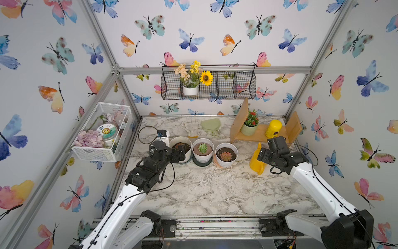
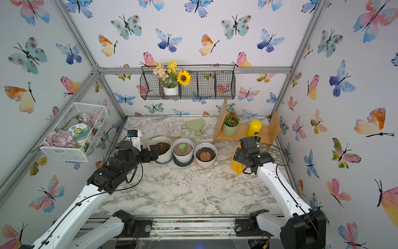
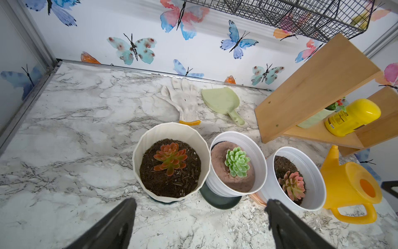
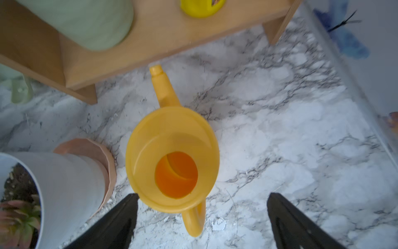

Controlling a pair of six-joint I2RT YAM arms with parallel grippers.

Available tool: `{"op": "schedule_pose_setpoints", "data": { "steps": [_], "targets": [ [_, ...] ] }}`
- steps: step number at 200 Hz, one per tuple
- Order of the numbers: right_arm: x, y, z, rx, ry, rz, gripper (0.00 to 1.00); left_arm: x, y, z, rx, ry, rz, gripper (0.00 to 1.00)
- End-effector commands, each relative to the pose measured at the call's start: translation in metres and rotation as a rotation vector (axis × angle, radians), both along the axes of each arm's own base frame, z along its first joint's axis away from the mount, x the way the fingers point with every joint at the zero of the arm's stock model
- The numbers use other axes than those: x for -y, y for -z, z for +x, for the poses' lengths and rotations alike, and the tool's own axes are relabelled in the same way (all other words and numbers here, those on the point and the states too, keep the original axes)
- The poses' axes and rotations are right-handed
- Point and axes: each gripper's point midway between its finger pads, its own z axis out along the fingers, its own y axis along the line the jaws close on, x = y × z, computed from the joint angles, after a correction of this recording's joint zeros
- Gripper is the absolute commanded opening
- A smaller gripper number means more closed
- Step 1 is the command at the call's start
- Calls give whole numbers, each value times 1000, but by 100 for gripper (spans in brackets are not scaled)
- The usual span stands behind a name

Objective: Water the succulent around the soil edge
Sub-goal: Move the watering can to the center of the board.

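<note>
Watering can [image 4: 172, 129] upright at wide-spread right gripper [image 4: 202, 194]; left gripper [image 3: 200, 200] equally spread.

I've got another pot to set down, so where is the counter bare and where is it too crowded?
Widest bare patch: the marble counter in front of the three pots, up to the front rail. Smaller: between the watering can and the right wall. Crowded: among the pots, and the back with glove, scoop and wooden shelf.

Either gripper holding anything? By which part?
Nothing held: right gripper open, fingers short of the handle of the watering can; left gripper open, empty.
</note>
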Motion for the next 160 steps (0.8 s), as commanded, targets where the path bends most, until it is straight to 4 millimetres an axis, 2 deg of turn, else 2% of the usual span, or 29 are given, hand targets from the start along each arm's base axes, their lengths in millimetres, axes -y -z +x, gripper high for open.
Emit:
{"op": "schedule_pose_setpoints", "data": {
  "steps": [1,21,47,61,80,93,103,140,160],
  "targets": [
    [34,-45,8,175,111,-145,98,-2,-15,4,121,36,62,99],
    [40,-68,16,301,104,-195,98,1,-2,2,140,81,83,98],
    [51,-73,19,355,122,-256,98,-13,15,0,182,29,77,98],
    [53,-62,22,348,108,-285,98,-21,24,-1,212,10,81,98],
    [67,-45,24,331,137,-304,98,-28,36,-3,259,4,143,98],
    [78,-35,26,343,152,-308,98,-38,46,0,274,-23,178,98],
    [79,-29,29,370,130,-295,98,-44,53,4,277,-29,182,98],
    [90,-7,36,447,105,-355,98,-93,70,23,295,-137,121,99],
    [90,17,42,436,84,-335,98,-107,85,31,281,-153,117,98]
  ]
}}
